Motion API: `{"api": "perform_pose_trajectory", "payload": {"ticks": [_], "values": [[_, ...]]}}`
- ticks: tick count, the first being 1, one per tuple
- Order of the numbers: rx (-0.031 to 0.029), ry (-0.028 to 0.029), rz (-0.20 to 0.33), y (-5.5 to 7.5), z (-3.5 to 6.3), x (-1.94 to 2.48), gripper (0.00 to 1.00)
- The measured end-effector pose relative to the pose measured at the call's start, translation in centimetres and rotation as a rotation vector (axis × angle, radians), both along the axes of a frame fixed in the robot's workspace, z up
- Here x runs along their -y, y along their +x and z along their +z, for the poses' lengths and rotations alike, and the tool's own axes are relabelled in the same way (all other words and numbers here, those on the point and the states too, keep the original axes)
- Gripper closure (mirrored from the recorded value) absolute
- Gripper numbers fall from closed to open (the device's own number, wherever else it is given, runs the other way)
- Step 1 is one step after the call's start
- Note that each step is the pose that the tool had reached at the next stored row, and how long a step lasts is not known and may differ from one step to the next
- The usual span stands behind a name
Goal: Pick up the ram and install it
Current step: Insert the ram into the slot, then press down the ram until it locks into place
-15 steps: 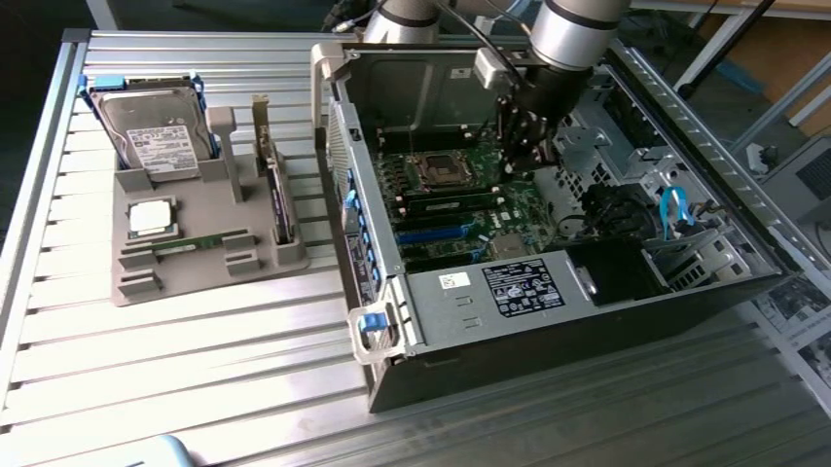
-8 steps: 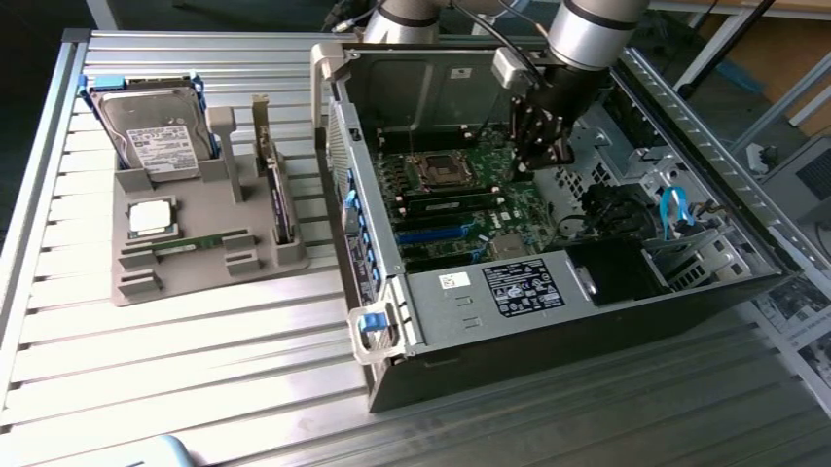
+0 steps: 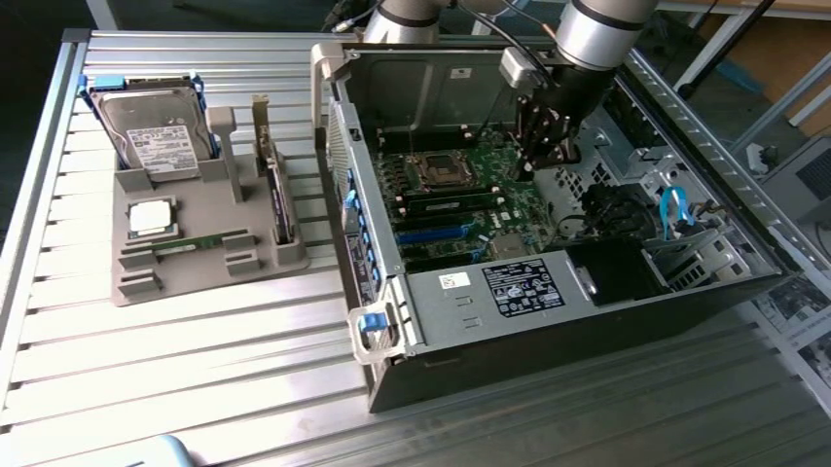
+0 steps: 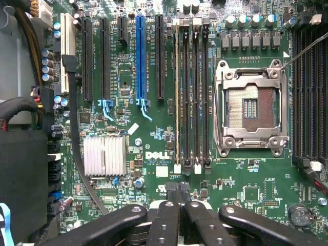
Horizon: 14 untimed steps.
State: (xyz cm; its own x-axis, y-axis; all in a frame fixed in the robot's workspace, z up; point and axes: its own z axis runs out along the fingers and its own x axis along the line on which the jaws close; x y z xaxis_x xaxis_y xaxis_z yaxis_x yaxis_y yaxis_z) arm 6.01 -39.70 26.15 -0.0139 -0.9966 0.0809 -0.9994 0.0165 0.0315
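**Desk:** What are the jaws doing?

**Photographer:** The gripper [image 4: 179, 188] is closed, its two black fingers [image 4: 169, 215] pressed side by side with nothing between them. It hangs over the Dell motherboard [image 4: 154, 128], just off the near end of the memory slots.

**Desk:** And the ram?

**Photographer:** The ram [image 4: 177, 97] stands on edge in the memory slot nearest the blue expansion slot [image 4: 140, 56]. It shows as a thin pale line. Its long axis runs along the slot, parallel to the empty black slots beside it, with one end pointing towards the fingertips. In the exterior view the gripper [image 3: 535, 165] hovers inside the open computer case [image 3: 546, 321], and the ram [image 3: 449, 201] is a green strip just below the open CPU socket [image 3: 433, 172].

**Desk:** Anything outside the case?

**Photographer:** A second ram stick [image 3: 198, 243] stands on edge in the grey holder [image 3: 195, 282] at the exterior view's left. Its length runs roughly across the picture, towards the case. A square silver processor chip [image 3: 152, 216] sits just above it, and a hard drive [image 3: 154, 136] stands behind, all on the slatted metal table [image 3: 195, 370]
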Motion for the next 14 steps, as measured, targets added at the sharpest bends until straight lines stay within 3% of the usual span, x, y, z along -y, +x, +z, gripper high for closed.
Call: {"api": "perform_pose_trajectory", "payload": {"ticks": [10, 14], "values": [[0.0, 0.0, 0.0, 0.0, 0.0, 0.0, 0.89], [0.0001, 0.0006, 0.0, -0.78, -0.04, 0.0, 0.89]]}}
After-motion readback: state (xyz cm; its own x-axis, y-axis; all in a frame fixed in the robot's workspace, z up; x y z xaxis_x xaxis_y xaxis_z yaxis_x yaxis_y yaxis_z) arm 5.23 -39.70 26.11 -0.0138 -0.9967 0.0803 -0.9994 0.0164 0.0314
